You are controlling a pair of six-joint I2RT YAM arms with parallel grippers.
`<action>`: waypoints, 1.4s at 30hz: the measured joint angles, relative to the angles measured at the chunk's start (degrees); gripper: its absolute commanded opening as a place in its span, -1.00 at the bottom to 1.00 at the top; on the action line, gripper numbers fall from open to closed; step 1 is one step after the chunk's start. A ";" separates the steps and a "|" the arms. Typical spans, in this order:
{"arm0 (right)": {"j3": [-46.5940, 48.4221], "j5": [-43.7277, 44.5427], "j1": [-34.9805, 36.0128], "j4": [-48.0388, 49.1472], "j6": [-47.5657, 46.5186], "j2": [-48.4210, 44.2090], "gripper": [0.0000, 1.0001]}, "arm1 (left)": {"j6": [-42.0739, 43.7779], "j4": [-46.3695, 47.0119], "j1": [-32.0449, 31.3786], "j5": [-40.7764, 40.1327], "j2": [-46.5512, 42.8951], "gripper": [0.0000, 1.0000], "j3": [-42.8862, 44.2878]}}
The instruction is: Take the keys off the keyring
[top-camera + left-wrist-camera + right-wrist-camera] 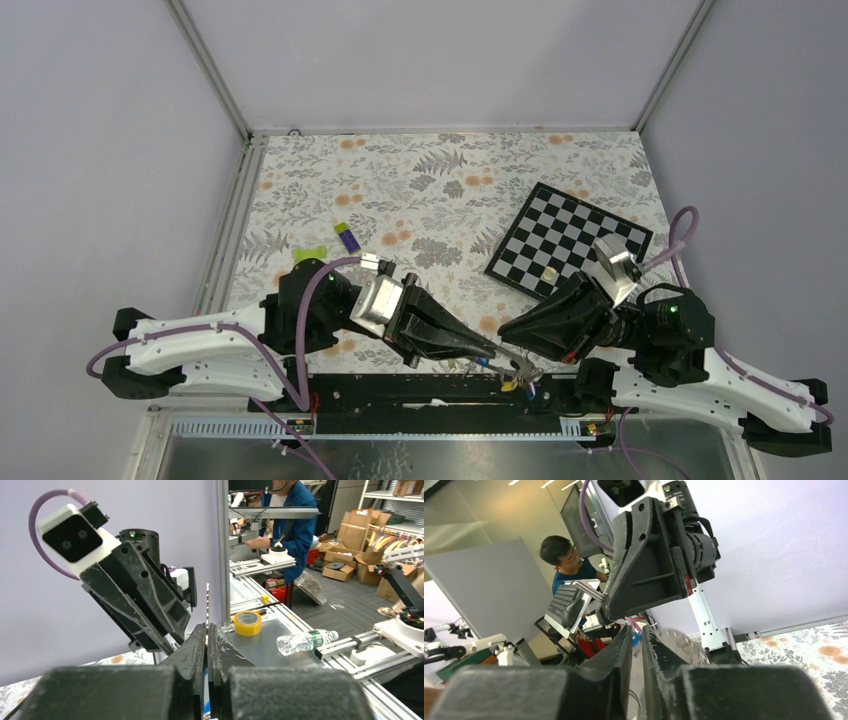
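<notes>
Two black angular claws meet over the floral counter (430, 190) near edge. Left claw (498, 360) clenches the flat grey keyring (207, 605); right claw (521, 366) grip indeterminate. Yellow- and blue-tagged keys (512, 381) lie between them.

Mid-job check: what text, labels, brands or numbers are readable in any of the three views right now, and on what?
Nothing can be read in any view.
Label on the water bottle: too blurred to read.
Markings on the cardboard boxes: too small to read.
The checkerboard: black and white squares only, no lettering visible.
The yellow tape roll: no print visible.
</notes>
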 measured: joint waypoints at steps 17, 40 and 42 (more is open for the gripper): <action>2.05 -6.56 -0.07 -10.73 -14.64 -1.38 -0.01 | -0.96 -2.38 -0.28 3.91 0.22 -1.00 -0.11; 4.17 -12.98 -0.07 -15.28 -19.21 3.48 0.01 | -2.05 -4.46 -0.33 7.32 3.10 -1.00 1.79; 4.17 -12.50 -0.07 -16.24 -19.63 2.60 0.02 | -2.27 -4.48 -0.33 7.50 3.54 -1.00 2.38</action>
